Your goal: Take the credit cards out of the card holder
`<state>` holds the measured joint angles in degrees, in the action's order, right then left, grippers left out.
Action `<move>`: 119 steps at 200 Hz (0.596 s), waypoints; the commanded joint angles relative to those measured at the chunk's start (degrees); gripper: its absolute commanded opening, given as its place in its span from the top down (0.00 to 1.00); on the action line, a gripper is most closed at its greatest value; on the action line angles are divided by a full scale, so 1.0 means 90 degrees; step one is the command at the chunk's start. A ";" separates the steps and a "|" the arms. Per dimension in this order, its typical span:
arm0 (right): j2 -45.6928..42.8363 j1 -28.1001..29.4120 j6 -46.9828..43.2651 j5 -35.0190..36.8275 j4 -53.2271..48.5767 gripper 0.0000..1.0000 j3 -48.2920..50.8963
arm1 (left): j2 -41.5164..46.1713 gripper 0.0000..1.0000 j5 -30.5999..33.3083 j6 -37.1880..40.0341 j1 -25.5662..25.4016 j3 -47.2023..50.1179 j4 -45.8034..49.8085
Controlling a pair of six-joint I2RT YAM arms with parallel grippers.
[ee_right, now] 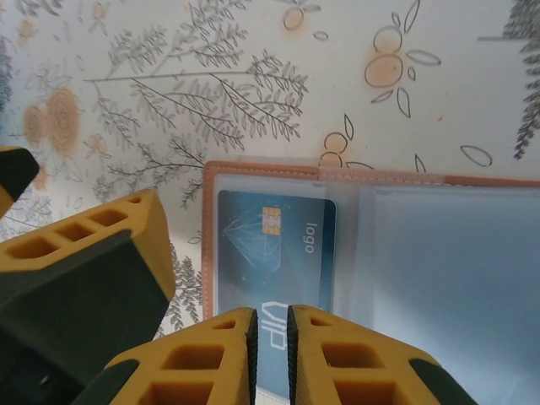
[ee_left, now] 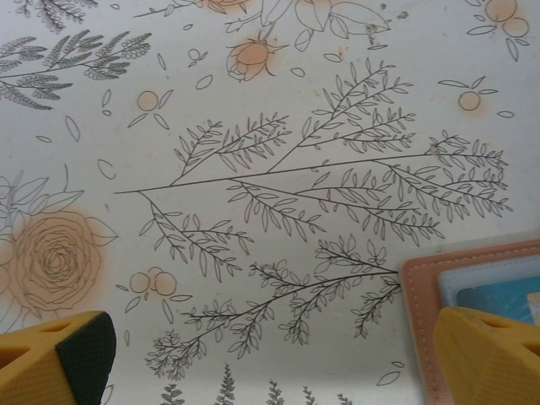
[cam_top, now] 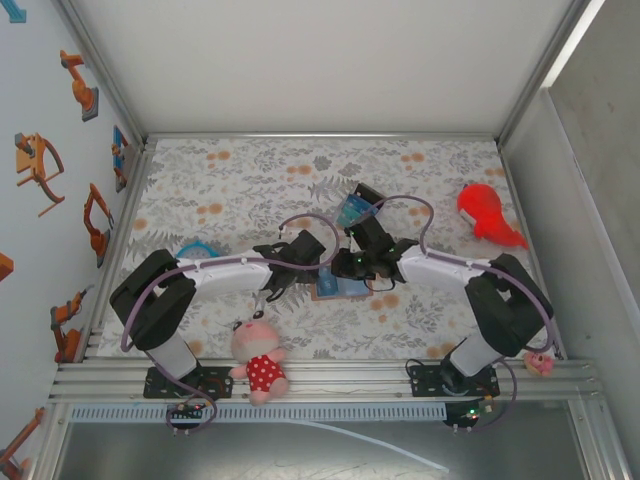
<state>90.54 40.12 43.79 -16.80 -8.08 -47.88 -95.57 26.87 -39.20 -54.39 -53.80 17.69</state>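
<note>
While the card holder (ee_right: 447,270) lies opened flat on the desk (ee_left: 278,126), midway between the arms, your left pincer (ee_left: 270,337) hangs spread wide. One finger (ee_left: 489,354) is over the holder's pink edge, and I'd say that's to pin it down. Your right pincer (ee_right: 270,325) sits at the near end of the blue card (ee_right: 270,245), pads almost together, just a slit. Whether the card is caught there, I can't tell. It's in its clear sleeve, so pull along the pocket.
</note>
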 commanded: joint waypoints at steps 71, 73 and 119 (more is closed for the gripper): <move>0.0521 0.0025 0.0217 -0.0223 -0.0239 0.84 -0.0301 | -0.0269 0.03 -0.0451 -0.0068 -0.0099 0.0138 -0.0253; 0.0524 0.0025 0.0221 -0.0221 -0.0236 0.84 -0.0304 | -0.0282 0.03 -0.0450 -0.0068 -0.0099 0.0138 -0.0244; 0.0596 -0.0013 0.0232 -0.0157 -0.0235 0.84 -0.0199 | -0.0363 0.03 -0.0367 -0.0088 -0.0138 0.0187 -0.0039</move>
<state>95.57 40.12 45.23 -18.46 -8.78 -49.52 -98.15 23.29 -39.22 -55.20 -53.04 15.49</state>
